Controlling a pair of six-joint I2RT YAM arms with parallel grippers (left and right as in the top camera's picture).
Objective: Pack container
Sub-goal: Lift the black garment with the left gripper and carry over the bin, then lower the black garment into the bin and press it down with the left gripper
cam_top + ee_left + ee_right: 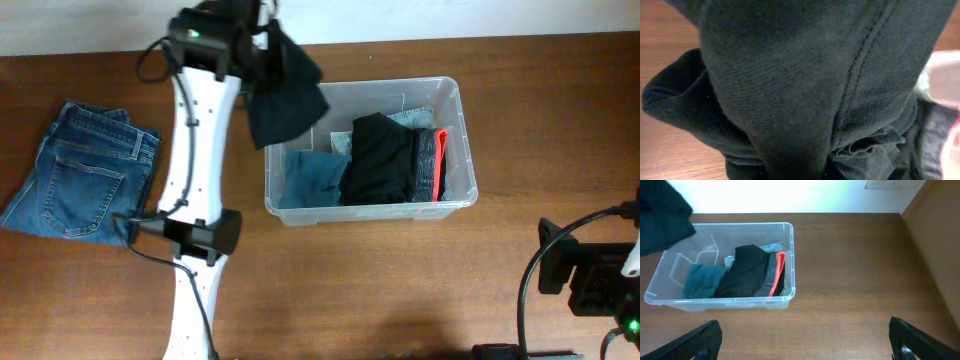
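Just to the right of the left tool (262, 35), which is clamped on a dark cloth (285, 100), the big clear plastic box (360, 213) sits on the brown wooden worktop (520, 90), its long side running left to right, far from the wide-apart right tool (803, 325).

White left arm (195, 140), black joints (205, 236), cables (148, 60), possibly green light (195, 33)
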